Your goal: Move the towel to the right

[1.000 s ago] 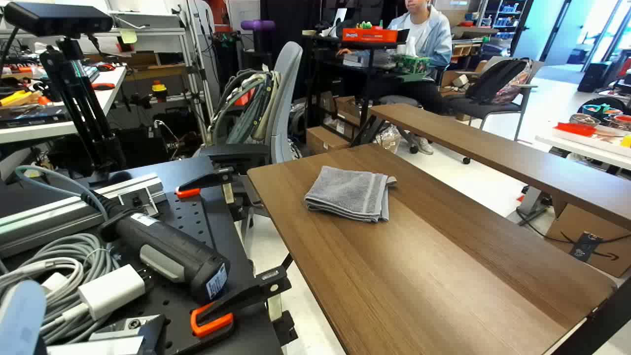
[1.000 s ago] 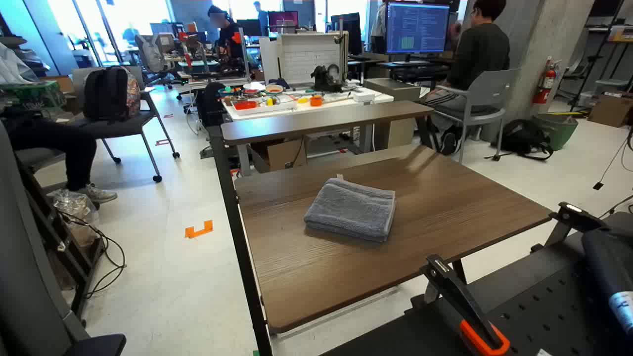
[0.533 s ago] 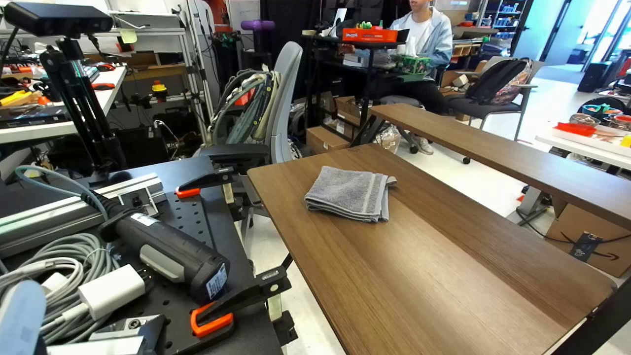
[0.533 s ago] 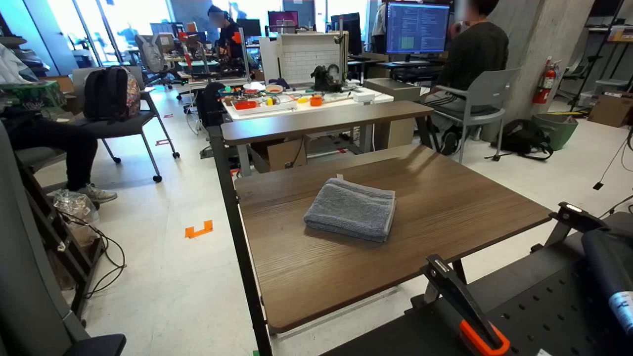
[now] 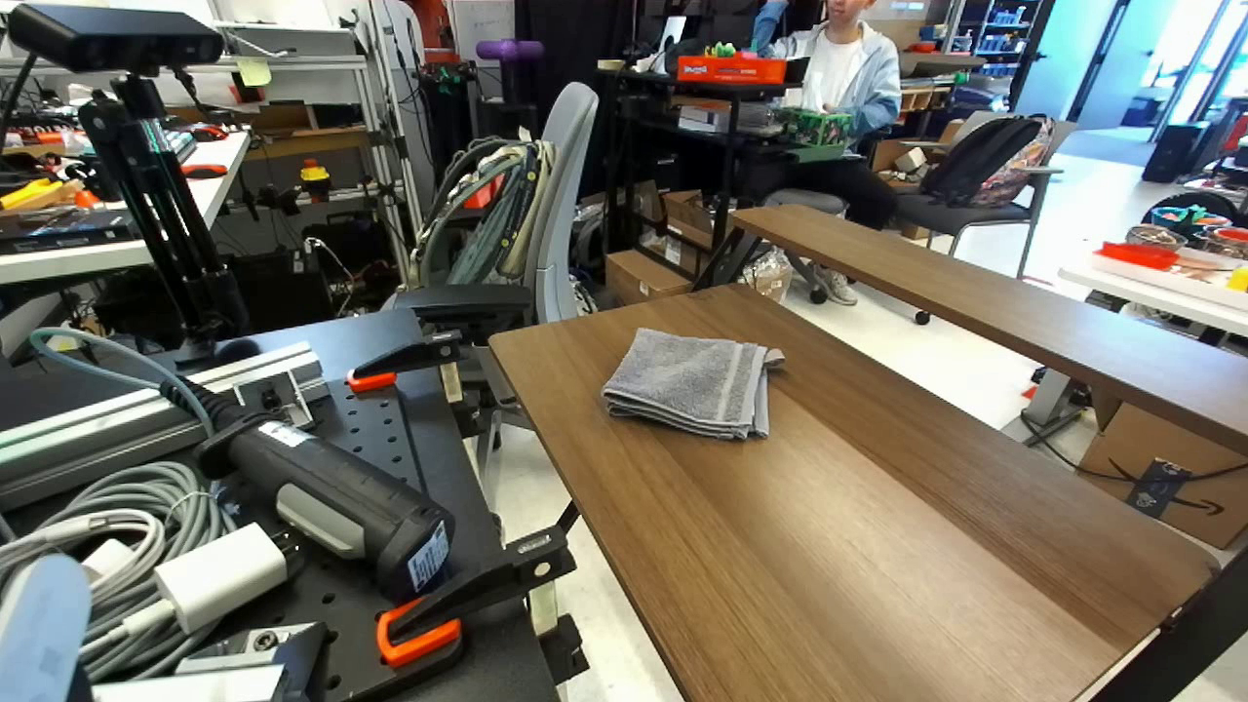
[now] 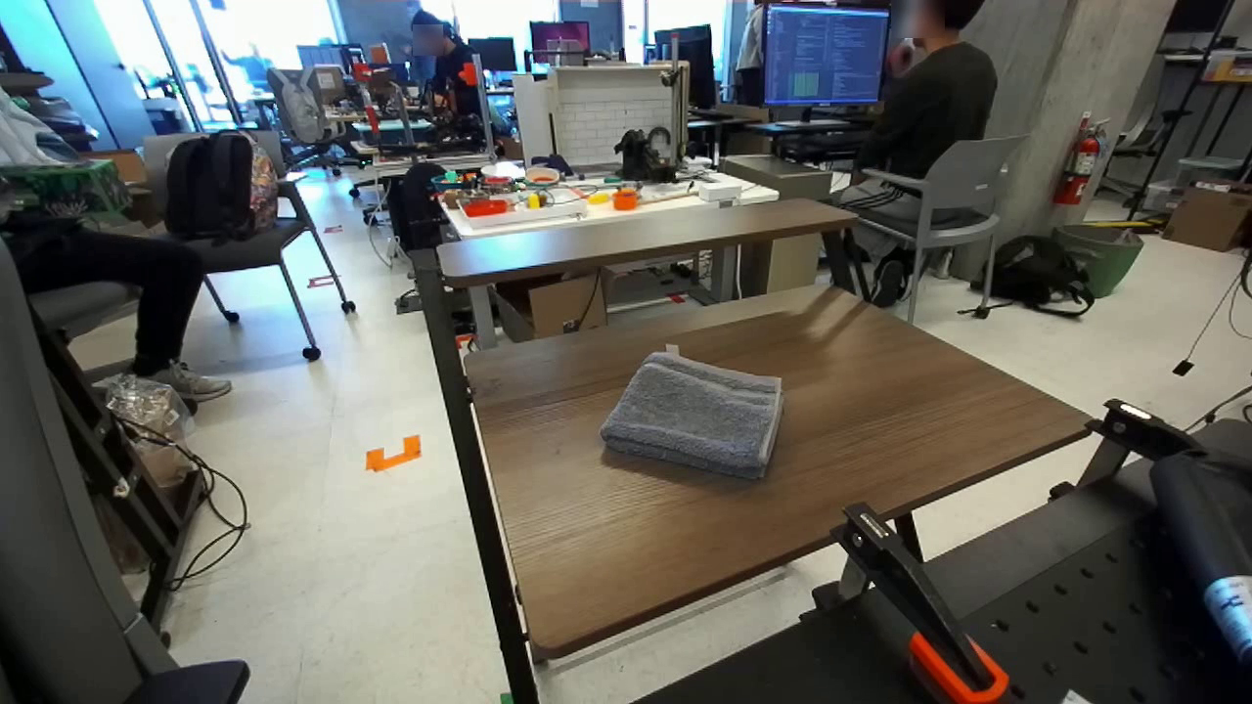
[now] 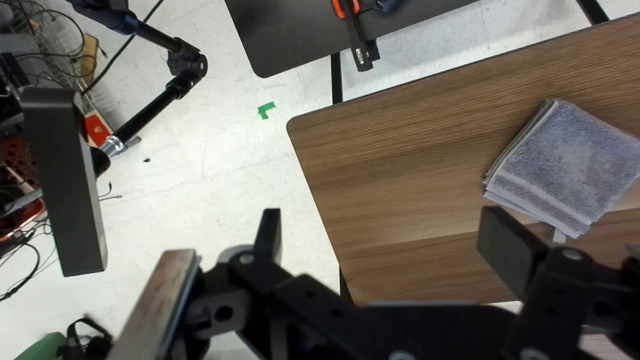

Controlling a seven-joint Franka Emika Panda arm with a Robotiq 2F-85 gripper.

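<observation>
The grey folded towel (image 5: 685, 382) lies flat on the brown wooden table (image 5: 858, 546) in an exterior view, towards one end of the top. It also lies there in an exterior view (image 6: 694, 416), with a small white tag at its far edge. In the wrist view the towel (image 7: 570, 165) is at the right, its layered edges facing left. My gripper (image 7: 382, 209) shows only in the wrist view. Its jaws stand wide apart with nothing between them. It is above the table, and the towel lies beyond its right finger (image 7: 510, 250). No touch shows.
A raised wooden shelf (image 6: 646, 240) runs along one long side of the table. A black workbench (image 5: 370, 429) with clamps (image 5: 419, 634), cables and a tool stands beside the opposite side. A camera on a stand (image 7: 65, 185) is at the left of the wrist view.
The towel and table have not moved in the exterior views. Only the seated people in the background have shifted a little. The gripper appears in no earlier frame.
</observation>
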